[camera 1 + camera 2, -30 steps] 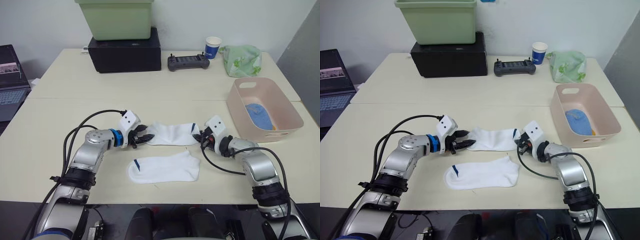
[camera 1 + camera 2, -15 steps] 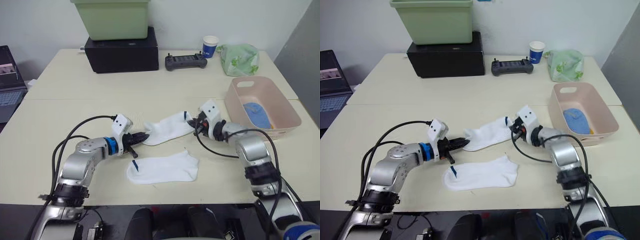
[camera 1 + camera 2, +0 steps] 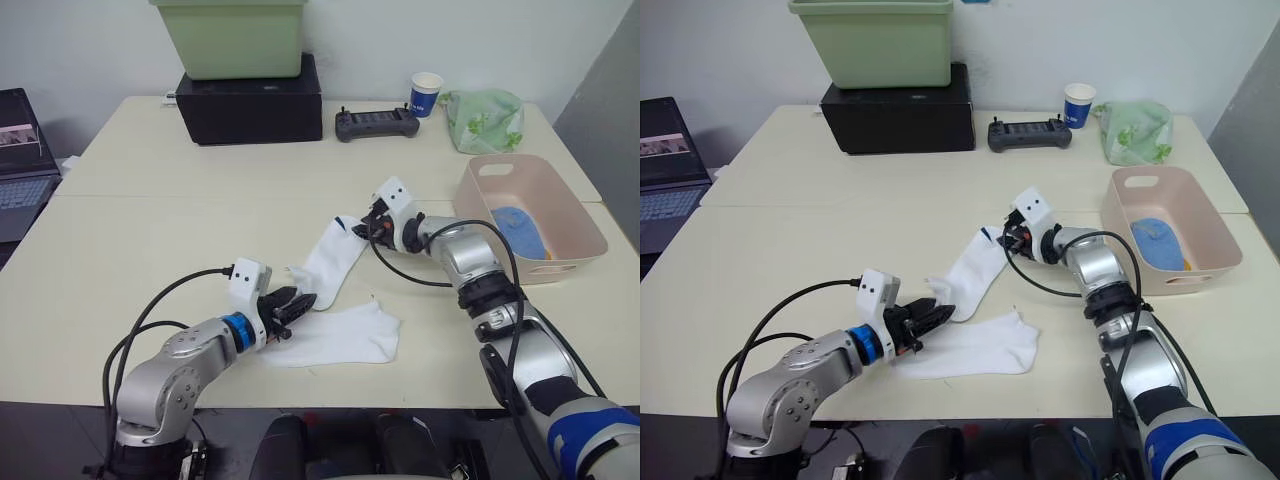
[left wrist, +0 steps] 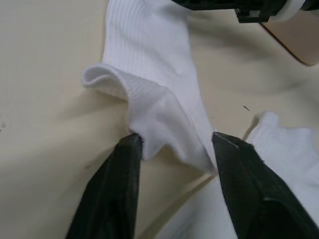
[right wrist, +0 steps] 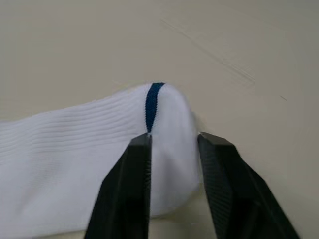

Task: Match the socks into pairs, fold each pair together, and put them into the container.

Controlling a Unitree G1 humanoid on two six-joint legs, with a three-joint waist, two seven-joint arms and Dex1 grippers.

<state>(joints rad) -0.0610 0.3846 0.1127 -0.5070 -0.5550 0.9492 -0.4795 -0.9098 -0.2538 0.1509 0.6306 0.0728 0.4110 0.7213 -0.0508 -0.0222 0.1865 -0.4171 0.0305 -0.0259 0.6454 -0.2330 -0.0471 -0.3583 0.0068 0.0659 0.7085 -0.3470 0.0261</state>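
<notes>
- A cream tabletop (image 3: 120, 250) carries two white socks near the middle of its front half, with both robot arms working on one of them.
- The left gripper (image 3: 292, 303) is partly open at the cuff end of the upper white sock (image 3: 330, 258); in the left wrist view its two black fingers (image 4: 124, 179) stand apart with a bunched fold of the fabric between them.
- The right gripper (image 3: 366, 227) is partly open at the toe end of that same sock, beside its dark blue mark (image 5: 152, 102), with the fingers apart around the edge.
- Change: a second ago this sock lay flat and level across the table between the two grippers. Now it runs on a slant, the toe carried toward the back edge and the cuff drawn toward the front edge, over the second white sock (image 3: 345, 335).
- Also changed: the left arm has pulled in toward the front edge, and the right arm has reached further across toward the table's middle.
- Meaning, as a judgement: the white pair is being stacked one on the other before folding; the overlap is only partial so far.
- The lower sock lies flat near the front edge, its toe end hidden under the left gripper.
- The pale pink container (image 3: 575, 235) sits at the right edge, with a light blue sock (image 3: 515, 228) inside and a trace of orange beside it.
- A green bin (image 3: 232, 35) stands at the back edge.
</notes>
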